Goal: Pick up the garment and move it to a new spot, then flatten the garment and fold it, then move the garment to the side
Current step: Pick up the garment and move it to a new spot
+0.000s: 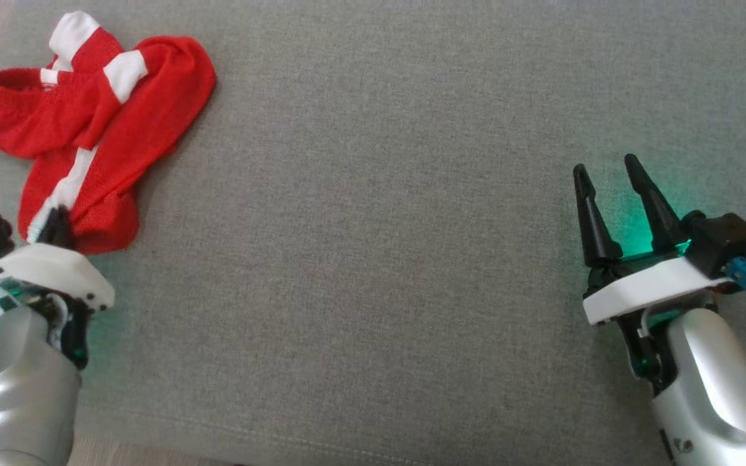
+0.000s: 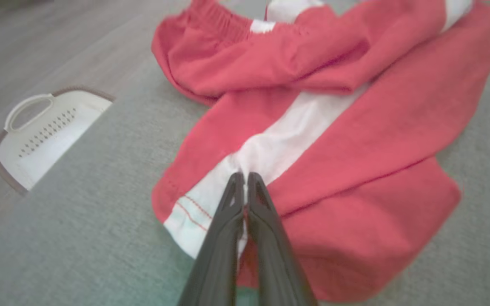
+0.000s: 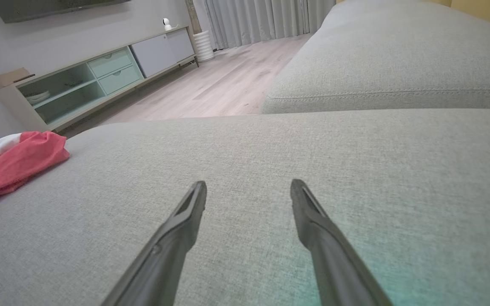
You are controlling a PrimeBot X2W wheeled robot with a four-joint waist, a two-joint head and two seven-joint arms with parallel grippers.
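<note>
The garment (image 1: 98,123) is a pair of red shorts with white side stripes, lying crumpled at the far left of the grey cushion. My left gripper (image 1: 57,223) sits at its near hem. In the left wrist view the garment (image 2: 355,140) spreads ahead and my left gripper (image 2: 245,178) is shut, its tips pinching the white stripe. My right gripper (image 1: 606,173) stands open over bare cushion at the right, far from the cloth. The right wrist view shows my right gripper (image 3: 248,191) open and the garment (image 3: 13,165) at the far left edge.
The grey sofa cushion (image 1: 373,259) spans the head view. A white slotted basket (image 2: 45,131) stands on the floor beyond the cushion's left edge. A second cushion (image 3: 398,55), a wooden floor and a low cabinet (image 3: 100,76) lie beyond.
</note>
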